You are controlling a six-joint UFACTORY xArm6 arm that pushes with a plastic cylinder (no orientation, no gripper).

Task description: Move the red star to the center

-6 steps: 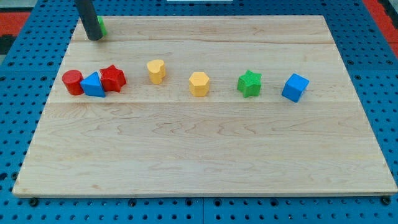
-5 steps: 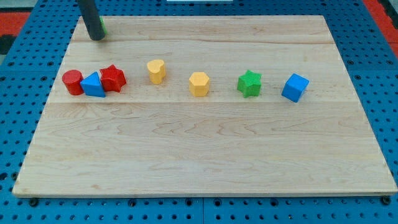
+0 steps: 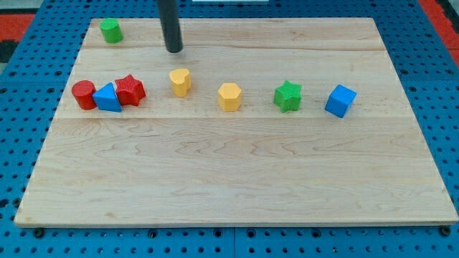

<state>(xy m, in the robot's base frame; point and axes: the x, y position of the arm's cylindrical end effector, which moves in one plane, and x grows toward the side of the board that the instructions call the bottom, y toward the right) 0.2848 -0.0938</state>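
Note:
The red star [image 3: 130, 90] lies at the view's left on the wooden board [image 3: 237, 186], touching a blue triangle [image 3: 107, 98] on its left. A red cylinder [image 3: 83, 94] sits left of the triangle. My tip [image 3: 173, 50] is near the view's top, up and to the right of the red star and just above the yellow heart [image 3: 180, 82]. It touches no block.
A green block [image 3: 110, 30] sits at the board's top left corner. A yellow hexagon [image 3: 229, 97], a green star [image 3: 287, 96] and a blue cube [image 3: 340, 100] stand in a row to the right of the heart.
My tip has moved right along the top of the board, from in front of the green block to above the yellow heart. The green block now shows in full. No block has moved.

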